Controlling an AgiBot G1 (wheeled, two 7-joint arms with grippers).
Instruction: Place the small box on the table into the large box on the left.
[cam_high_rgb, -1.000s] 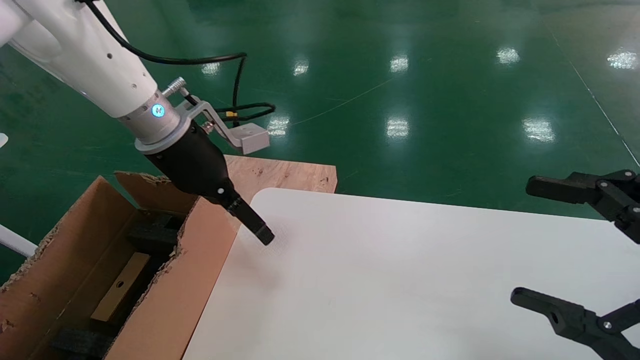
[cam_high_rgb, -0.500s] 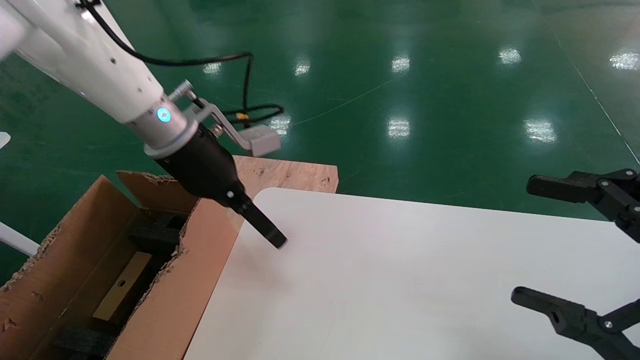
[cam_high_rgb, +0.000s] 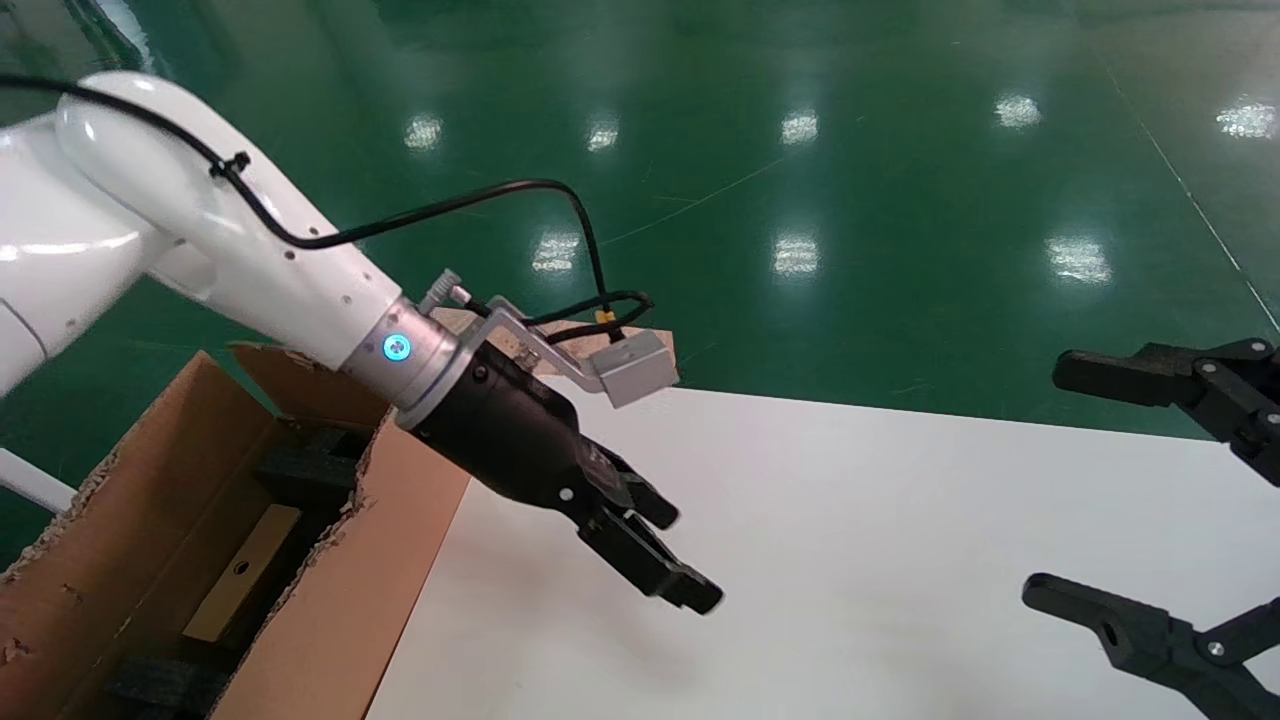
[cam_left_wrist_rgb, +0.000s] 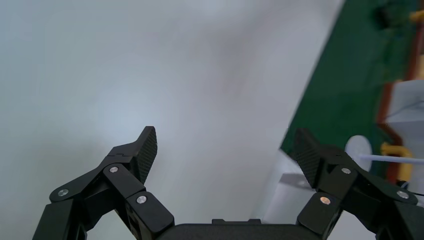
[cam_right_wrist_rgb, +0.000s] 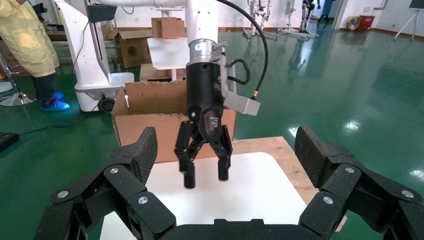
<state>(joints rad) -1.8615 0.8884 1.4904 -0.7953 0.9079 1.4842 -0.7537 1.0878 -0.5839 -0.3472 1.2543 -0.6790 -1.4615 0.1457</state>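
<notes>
The small box (cam_high_rgb: 243, 570) lies flat inside the large box (cam_high_rgb: 390, 560), between dark foam pieces (cam_high_rgb: 300, 470), with its round hole facing up. The large box also shows in the right wrist view (cam_right_wrist_rgb: 145, 132). My left gripper (cam_high_rgb: 682, 558) is open and empty, hovering over the white table (cam_high_rgb: 850, 520) just right of the large box. It also shows in its own wrist view (cam_left_wrist_rgb: 225, 142) and in the right wrist view (cam_right_wrist_rgb: 206, 178). My right gripper (cam_high_rgb: 1050, 480) is parked open and empty over the table's right side, and also shows in its own wrist view (cam_right_wrist_rgb: 225, 145).
A plywood board (cam_right_wrist_rgb: 270, 147) lies under the table's far rounded corner. Green floor surrounds the table. In the right wrist view a person in yellow (cam_right_wrist_rgb: 30, 45), a white stand (cam_right_wrist_rgb: 95, 65) and more cartons (cam_right_wrist_rgb: 132, 47) are behind the large box.
My left arm has swung right and toward the front, away from the large box and out over the table. Its wrist has turned and its fingers now show apart. The right arm has not moved.
</notes>
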